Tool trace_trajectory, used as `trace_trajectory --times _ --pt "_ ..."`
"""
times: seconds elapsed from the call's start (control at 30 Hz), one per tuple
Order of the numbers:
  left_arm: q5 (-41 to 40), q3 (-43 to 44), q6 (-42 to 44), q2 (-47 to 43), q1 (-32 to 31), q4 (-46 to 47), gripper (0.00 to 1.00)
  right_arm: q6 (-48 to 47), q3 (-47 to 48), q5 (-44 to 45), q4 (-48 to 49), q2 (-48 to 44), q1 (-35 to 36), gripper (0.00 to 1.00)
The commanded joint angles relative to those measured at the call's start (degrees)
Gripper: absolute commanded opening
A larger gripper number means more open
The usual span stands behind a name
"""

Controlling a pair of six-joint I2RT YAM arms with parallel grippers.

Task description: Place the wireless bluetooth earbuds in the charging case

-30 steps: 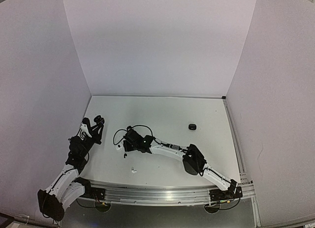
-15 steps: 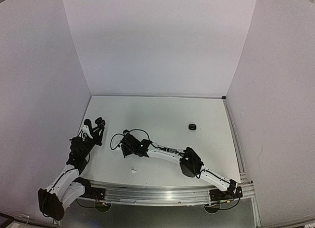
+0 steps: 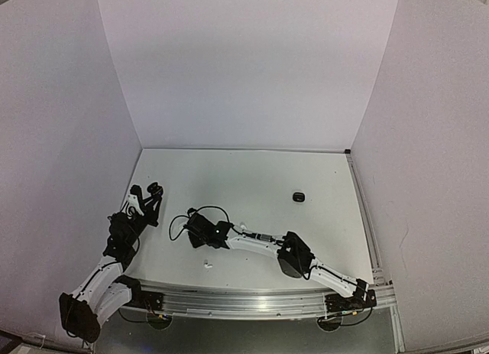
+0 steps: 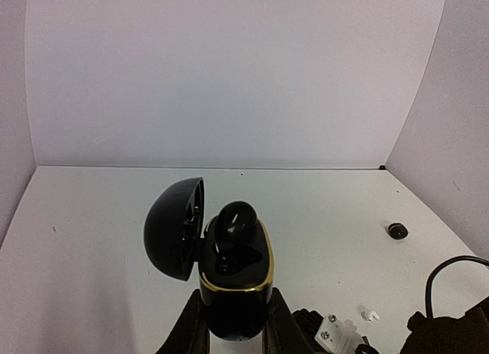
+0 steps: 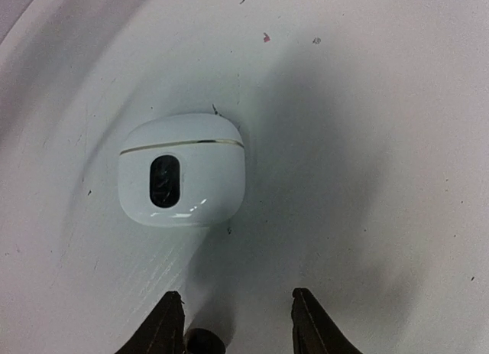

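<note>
- Earbud, black, glossy and rounded (image 4: 234, 219): seated in the open case at the lower centre of the left wrist view, its bulb rising above the case rim.
- Left gripper (image 4: 233, 329): fingers closed against both sides of the black charging case with a gold rim (image 4: 233, 281), which stands upright. Its domed black lid (image 4: 174, 228) is hinged open to the left.
- Right gripper (image 5: 237, 323): fingers spread well apart at the bottom of the right wrist view, with nothing clamped between them. A small dark rounded shape (image 5: 200, 341) shows at the bottom edge just beside the left-hand finger; what it is cannot be told.
- White rounded pebble-like case with a dark oval window (image 5: 182, 170): closed, lying on the white tabletop (image 3: 252, 170) above the right fingertips, apart from them.
- Tiny white earbud (image 3: 205, 264): lies loose on the tabletop at the lower centre of the overhead view, below the right gripper (image 3: 192, 228) and apart from it.
- Small dark rounded object (image 3: 298, 196): lies alone right of centre in the overhead view, well apart from both arms. Bud or case cannot be told.
</note>
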Motion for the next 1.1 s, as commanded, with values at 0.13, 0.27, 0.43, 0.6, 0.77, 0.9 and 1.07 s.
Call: trace_trajectory --times 0.13,0.27,0.43,0.6,0.77,0.9,1.07 --pt "-0.01 0.28 0.2 -0.1 0.4 2.72 0.0 -2.09 0.93 -0.06 -3.95 1.1 0.75 0.37" --pt "0.05 0.26 0.16 0.04 0.45 2.71 0.0 -4.37 1.48 0.57 -4.81 0.79 1.28 0.37" --pt "0.05 0.3 0.02 0.26 0.5 2.76 0.0 -5.67 1.04 1.12 -6.64 0.34 1.64 0.37" --pt "0.07 0.24 0.02 0.18 0.49 2.75 0.0 -9.04 1.36 2.81 -8.97 -0.16 1.93 0.38" --pt "0.02 0.25 0.02 0.21 0.45 2.55 0.0 -11.17 -0.85 3.81 -10.39 -2.27 1.9 0.39" --pt "0.13 0.29 0.02 0.35 0.44 2.57 0.0 -12.22 0.55 1.34 -10.44 -1.53 1.87 0.38" --pt "0.15 0.3 0.02 0.23 0.46 2.33 0.0 -11.35 2.93 -0.42 -10.47 1.27 1.82 0.35"
